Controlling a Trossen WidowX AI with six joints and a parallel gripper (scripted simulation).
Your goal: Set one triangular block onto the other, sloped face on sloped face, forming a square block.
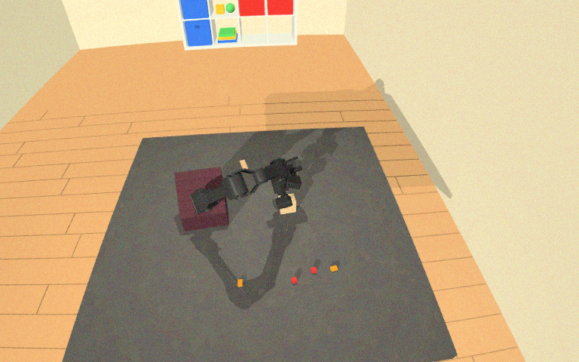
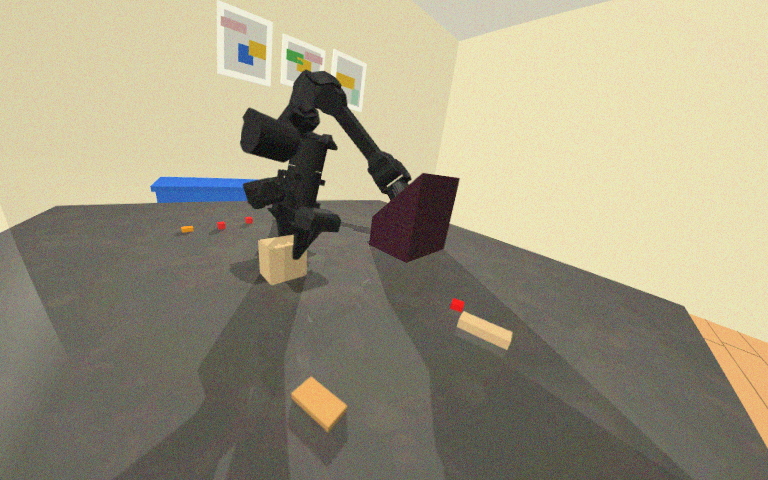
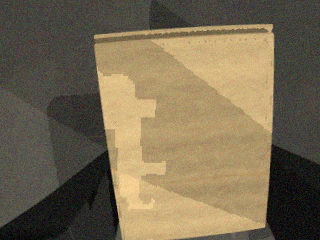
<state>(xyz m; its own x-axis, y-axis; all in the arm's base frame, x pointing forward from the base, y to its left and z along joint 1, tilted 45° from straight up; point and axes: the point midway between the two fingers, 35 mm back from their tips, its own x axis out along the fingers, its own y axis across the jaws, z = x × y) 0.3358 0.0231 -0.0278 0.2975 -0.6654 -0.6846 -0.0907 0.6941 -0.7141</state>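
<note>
My gripper [image 1: 285,202] [image 2: 287,244] [image 3: 183,150] points down and is shut on the upper triangular block [image 2: 277,241] [image 3: 200,115], a pale wooden wedge whose flat face fills much of the wrist view. The lower triangular block [image 2: 275,275] [image 3: 225,28] stands on the table under it. Together they look almost like one square block in the exterior view. In the wrist view the lower block shows as a thin strip past the upper block's far edge, with a narrow dark line between. Whether the sloped faces fully touch is hidden.
The arm's base is on a dark red box [image 1: 200,191] [image 2: 416,220]. A pale bar [image 1: 243,164] [image 2: 484,330] lies beside a red cube [image 2: 457,305]. An orange-tan block [image 2: 318,401] lies nearest the exterior camera. Several small red and orange blocks lie farther off.
</note>
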